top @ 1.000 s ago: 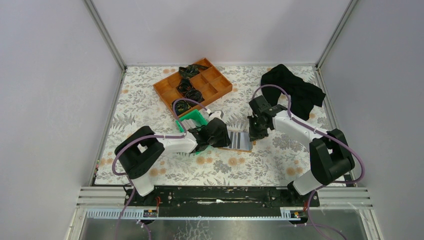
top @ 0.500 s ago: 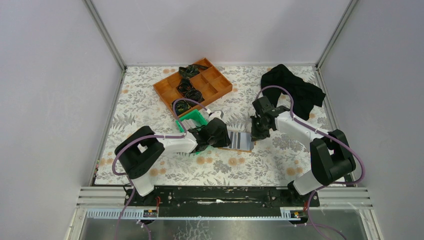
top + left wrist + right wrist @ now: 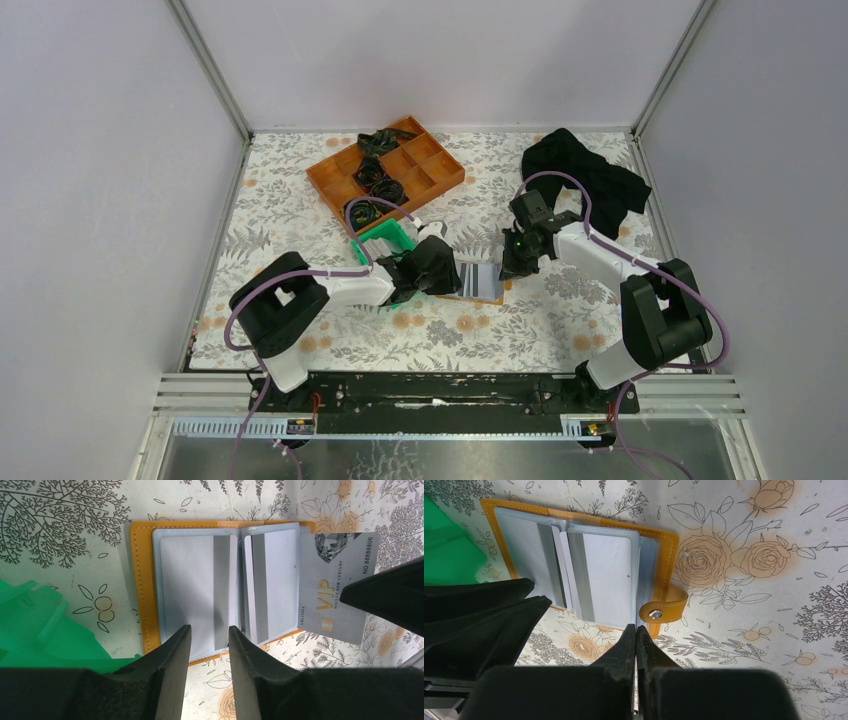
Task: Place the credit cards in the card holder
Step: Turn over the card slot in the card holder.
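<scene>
Floral tablecloth (image 3: 60, 525) with the orange card holder (image 3: 200, 590) lying open flat on it. The left gripper (image 3: 209, 635) sits part-open over the holder's near edge, gripping nothing. The right gripper (image 3: 636, 630) is clamped on a grey credit card (image 3: 335, 587) that overlaps the holder's right edge. A green bin (image 3: 45, 630) sits just beside the holder.
</scene>
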